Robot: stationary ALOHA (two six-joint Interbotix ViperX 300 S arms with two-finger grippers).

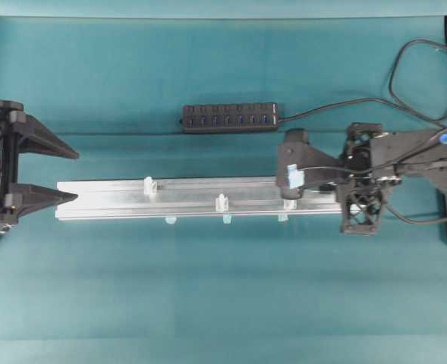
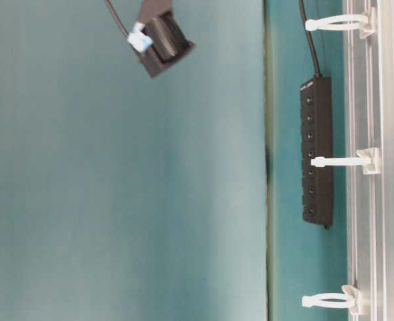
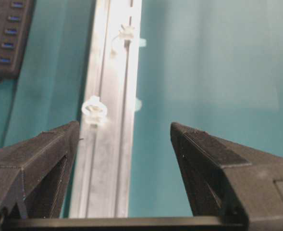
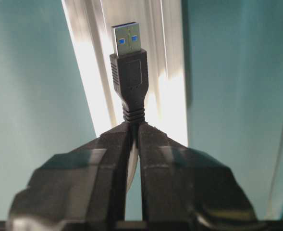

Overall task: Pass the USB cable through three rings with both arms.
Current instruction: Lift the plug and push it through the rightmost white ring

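The right end effector [image 4: 134, 130] is clamped on the USB cable [image 4: 130, 79] just behind its plug, which points out over the silver rail [image 1: 185, 199] short of the ring [image 1: 289, 203] at that end. The other two rings [image 1: 221, 202] stand further along the rail. The left end effector [image 1: 75, 176] sits with fingers wide apart at the rail's far end, holding nothing, and a USB hub [image 1: 229, 117] lies on the desk [image 1: 223, 288] beside the rail.
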